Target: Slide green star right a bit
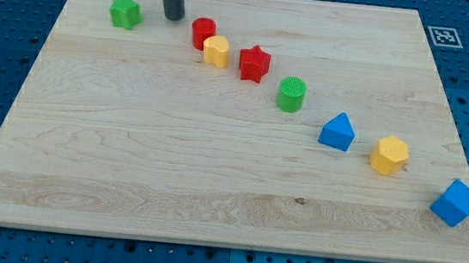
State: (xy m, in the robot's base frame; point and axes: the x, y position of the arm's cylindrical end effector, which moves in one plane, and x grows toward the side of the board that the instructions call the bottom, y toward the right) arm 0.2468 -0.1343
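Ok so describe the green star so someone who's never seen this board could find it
Start at the wooden board's top-left corner in the view. The green star sits alone there, just left of my tip. The other green block, a cylinder, is round and sits in the diagonal row.

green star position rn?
The green star sits near the board's top-left corner in the camera view. My tip stands just to its right, apart from it, with the red cylinder beyond.
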